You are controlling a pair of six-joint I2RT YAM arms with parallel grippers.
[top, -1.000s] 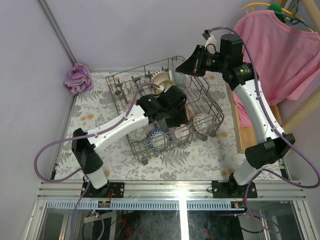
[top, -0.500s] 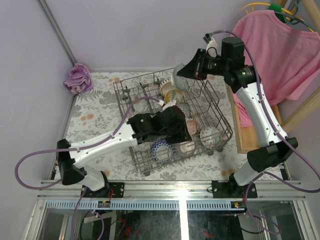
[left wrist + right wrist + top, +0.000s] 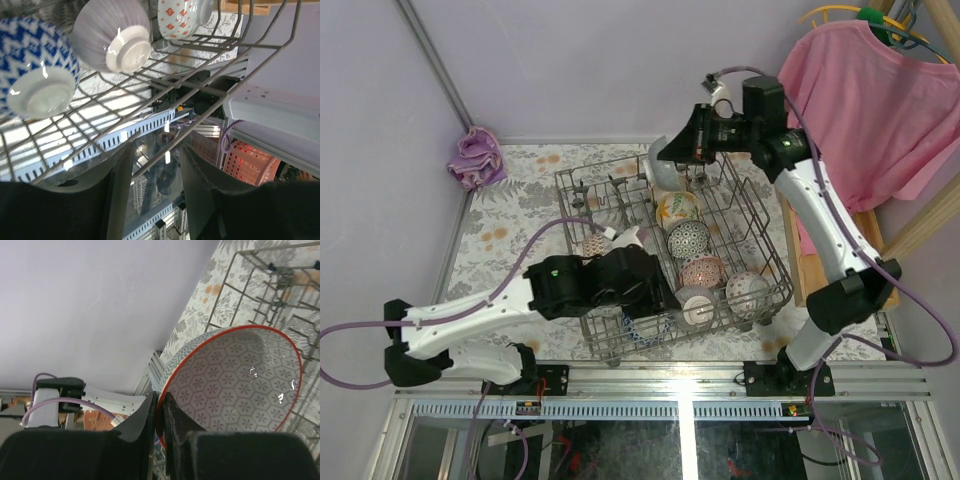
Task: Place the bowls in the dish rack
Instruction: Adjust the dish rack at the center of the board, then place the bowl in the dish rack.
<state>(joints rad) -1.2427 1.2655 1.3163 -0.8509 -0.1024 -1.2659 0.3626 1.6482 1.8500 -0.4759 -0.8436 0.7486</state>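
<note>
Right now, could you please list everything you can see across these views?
rack: one, grey wire, mid-table.
bowls: at least six, mixed patterns, inside the rack; some partly hidden.
held bowl: one, red rim, grey hexagon pattern inside, above the rack's far edge.
cloth: one, pink-purple, bunched in the table's far left corner.
shirt: one, pink, hanging at the right.
tablecloth: one, leaf print, under the rack.
left gripper: black, jaws apart with a rack wire between them, at the rack's near side.
right gripper: black, shut on the held bowl's rim.
</note>
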